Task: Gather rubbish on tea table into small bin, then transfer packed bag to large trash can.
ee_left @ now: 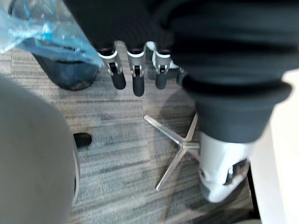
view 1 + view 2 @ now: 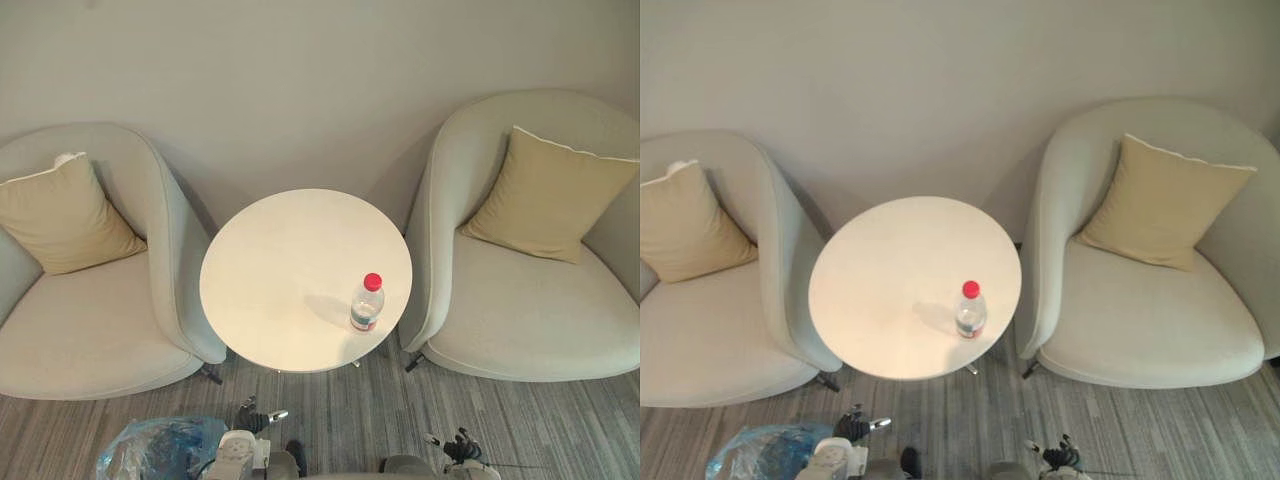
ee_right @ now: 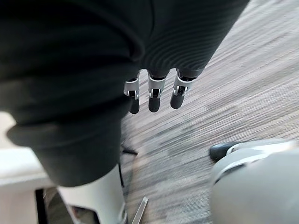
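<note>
A clear plastic bottle (image 2: 367, 303) with a red cap stands upright on the round white tea table (image 2: 280, 270), near its front right edge. On the carpet at the lower left sits the small dark bin (image 1: 70, 77), lined with a crumpled blue plastic bag (image 2: 160, 448). My left hand (image 2: 252, 418) hangs low beside the bin, below the table's front edge, with its fingers (image 1: 138, 84) relaxed and holding nothing. My right hand (image 2: 462, 446) hangs low at the lower right, its fingers (image 3: 154, 100) relaxed and empty over the carpet.
A pale armchair (image 2: 90, 330) with a tan cushion (image 2: 60, 215) flanks the table on the left. A second armchair (image 2: 540, 310) with a cushion (image 2: 550, 195) stands on the right. The table's metal star base (image 1: 180, 144) spreads on the grey striped carpet. A plain wall runs behind.
</note>
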Motion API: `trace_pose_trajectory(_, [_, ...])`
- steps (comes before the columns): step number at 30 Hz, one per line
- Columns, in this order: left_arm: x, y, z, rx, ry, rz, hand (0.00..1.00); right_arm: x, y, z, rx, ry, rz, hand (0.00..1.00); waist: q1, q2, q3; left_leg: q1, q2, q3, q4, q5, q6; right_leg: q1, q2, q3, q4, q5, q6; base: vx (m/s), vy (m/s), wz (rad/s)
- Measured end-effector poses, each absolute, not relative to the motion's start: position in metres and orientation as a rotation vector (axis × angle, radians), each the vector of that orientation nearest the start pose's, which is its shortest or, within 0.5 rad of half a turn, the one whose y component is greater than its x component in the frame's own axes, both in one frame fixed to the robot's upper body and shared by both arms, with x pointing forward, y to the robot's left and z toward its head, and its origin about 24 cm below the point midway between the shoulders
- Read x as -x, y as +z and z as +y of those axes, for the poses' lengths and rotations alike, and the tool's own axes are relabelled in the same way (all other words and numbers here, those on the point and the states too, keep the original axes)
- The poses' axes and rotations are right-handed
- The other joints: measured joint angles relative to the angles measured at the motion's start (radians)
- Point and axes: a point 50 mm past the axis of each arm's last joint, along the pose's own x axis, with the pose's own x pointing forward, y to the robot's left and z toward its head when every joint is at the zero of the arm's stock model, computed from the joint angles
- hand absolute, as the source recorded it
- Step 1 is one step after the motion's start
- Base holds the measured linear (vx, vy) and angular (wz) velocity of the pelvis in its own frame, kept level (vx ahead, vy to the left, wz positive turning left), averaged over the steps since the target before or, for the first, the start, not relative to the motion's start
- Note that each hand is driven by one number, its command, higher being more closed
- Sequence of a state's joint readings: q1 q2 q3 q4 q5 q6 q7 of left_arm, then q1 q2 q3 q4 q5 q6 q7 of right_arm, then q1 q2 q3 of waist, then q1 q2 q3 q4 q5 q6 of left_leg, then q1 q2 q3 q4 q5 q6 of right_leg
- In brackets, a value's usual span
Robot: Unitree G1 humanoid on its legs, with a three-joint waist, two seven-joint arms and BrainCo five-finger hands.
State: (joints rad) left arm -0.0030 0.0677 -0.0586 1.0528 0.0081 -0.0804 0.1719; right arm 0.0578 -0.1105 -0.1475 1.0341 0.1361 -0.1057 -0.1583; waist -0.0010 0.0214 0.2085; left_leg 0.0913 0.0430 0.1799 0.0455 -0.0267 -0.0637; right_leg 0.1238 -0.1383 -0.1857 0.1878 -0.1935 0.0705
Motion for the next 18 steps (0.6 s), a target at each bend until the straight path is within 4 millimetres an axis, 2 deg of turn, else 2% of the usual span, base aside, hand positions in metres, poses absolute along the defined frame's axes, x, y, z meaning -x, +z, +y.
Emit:
trace_pose_trajectory(4, [-0.134,-0.150,0.178,-0.188,0.136,0.961,0.00,-0.135,-0.136,-0.215,0.071,-0.354,0.856,0.00,0.000,0.001,0.000,0.008,0.006,-0.009,-0.048,0.030,-0.006,-0.006,0.011,-0.005,0.001,-0.001,-0.002,-0.01,-0.055,0.06])
trace_pose_trajectory(6, [-0.132,-0.151,0.179,-0.199,0.137,0.963,0.00,-0.150,-0.120,-0.217,0.120,-0.336,0.744,0.00,0.000,0.000,-0.003,0.015,0.009,-0.004,-0.065,0.036,-0.009,-0.020,0.016,0.003,0.007,-0.003,-0.005,-0.05,-0.030,-0.10])
trace_pose_trajectory(8, [-0.132,-0.151,0.179,-0.211,0.145,0.962,0.00,-0.164,-0.096,-0.223,0.181,-0.321,0.599,0.00,0.000,-0.001,-0.003,0.015,0.010,0.002,-0.069,0.037,-0.009,-0.031,0.016,0.012,0.016,-0.004,-0.006,-0.03,-0.004,-0.10])
trace_pose_trajectory(14, [-0.126,-0.150,0.185,-0.227,0.148,0.955,0.00,-0.180,-0.050,-0.223,0.272,-0.282,0.348,0.00,-0.001,-0.019,-0.019,0.012,0.007,0.016,-0.086,0.040,-0.009,-0.055,0.016,0.032,0.016,-0.005,-0.005,0.00,0.009,-0.08])
trace_pose_trajectory(18, [-0.126,-0.150,0.183,-0.250,0.117,0.952,0.00,-0.188,-0.033,-0.216,0.332,-0.221,0.259,0.00,-0.004,-0.021,-0.028,0.013,0.004,0.016,-0.096,0.041,-0.007,-0.055,0.016,0.032,0.006,-0.005,-0.004,0.04,0.007,-0.01])
